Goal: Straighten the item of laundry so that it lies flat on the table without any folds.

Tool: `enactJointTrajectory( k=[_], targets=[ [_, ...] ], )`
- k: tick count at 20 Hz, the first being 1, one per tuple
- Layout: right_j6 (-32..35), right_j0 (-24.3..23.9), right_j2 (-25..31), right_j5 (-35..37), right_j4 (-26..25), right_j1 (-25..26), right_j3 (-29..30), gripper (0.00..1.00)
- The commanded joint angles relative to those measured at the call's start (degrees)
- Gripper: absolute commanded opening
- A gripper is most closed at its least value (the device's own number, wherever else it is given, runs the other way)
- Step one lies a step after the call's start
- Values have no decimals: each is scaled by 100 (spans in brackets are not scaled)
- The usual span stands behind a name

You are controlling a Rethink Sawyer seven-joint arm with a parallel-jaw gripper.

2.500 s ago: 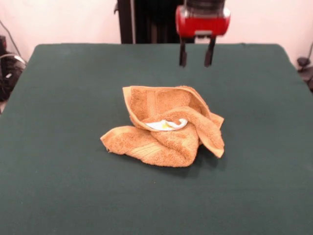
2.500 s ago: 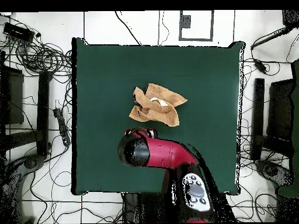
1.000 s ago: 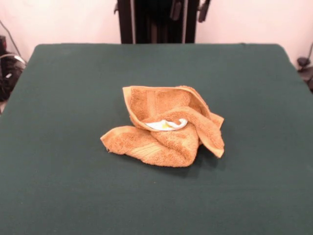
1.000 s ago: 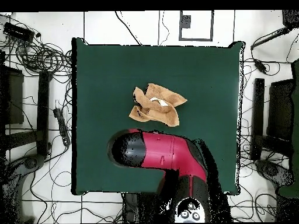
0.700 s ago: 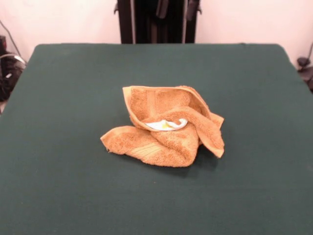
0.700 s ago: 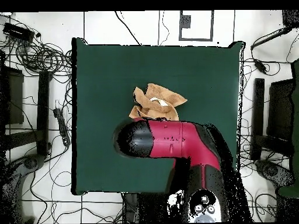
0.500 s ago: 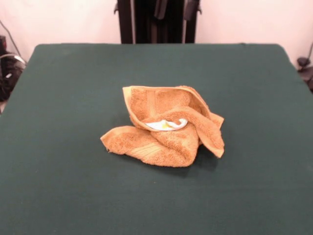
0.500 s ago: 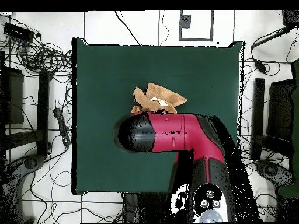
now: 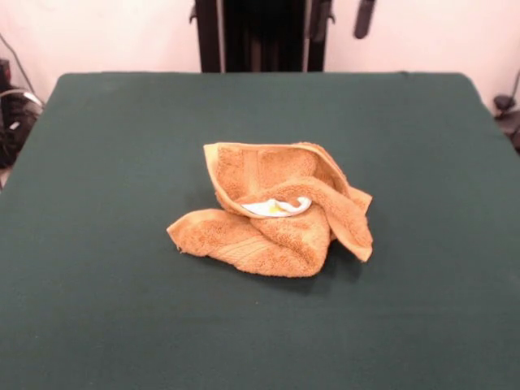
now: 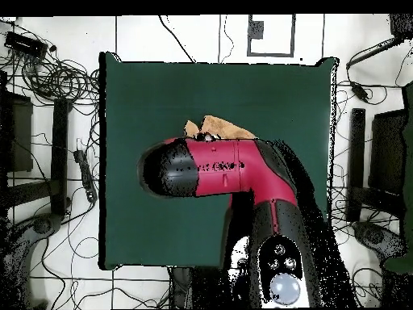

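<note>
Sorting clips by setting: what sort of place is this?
Probably a robotics lab: a green table with a crumpled towel, a red robot arm over it, and cables strewn on the floor around.

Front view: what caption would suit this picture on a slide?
Crumpled orange towel with a white label on the green table.

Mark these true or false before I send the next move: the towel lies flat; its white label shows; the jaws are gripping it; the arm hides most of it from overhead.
1. The towel lies flat. False: it sits crumpled, folded over itself.
2. Its white label shows. True, in the front view.
3. The gripper grips the towel. False: only its tips show at the top edge, well clear of it.
4. From overhead, the arm hides most of the towel. True.
5. The towel hangs off the table. False: it sits near the middle.
</note>
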Motion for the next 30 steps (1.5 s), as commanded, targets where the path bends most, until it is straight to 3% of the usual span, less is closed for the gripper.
enactJointTrajectory(
  k=[1,4,8,11,17,21,27,30],
  targets=[
    [3322,423,-436,-611,1320,86,918,100],
    [3730,560,-837,-849,1653,206,1025,100],
    [3781,243,-960,-1444,2036,362,1424,100],
    [4325,140,-1201,-1844,2257,555,1610,100],
    [4589,-275,-1428,-2327,2341,869,2121,100],
    [5440,-533,-1663,-3614,2504,701,2967,100],
    [5804,-679,-1654,-3822,3003,819,3395,100],
    [5874,-334,-1726,-3659,3254,872,3231,100]
  ],
)
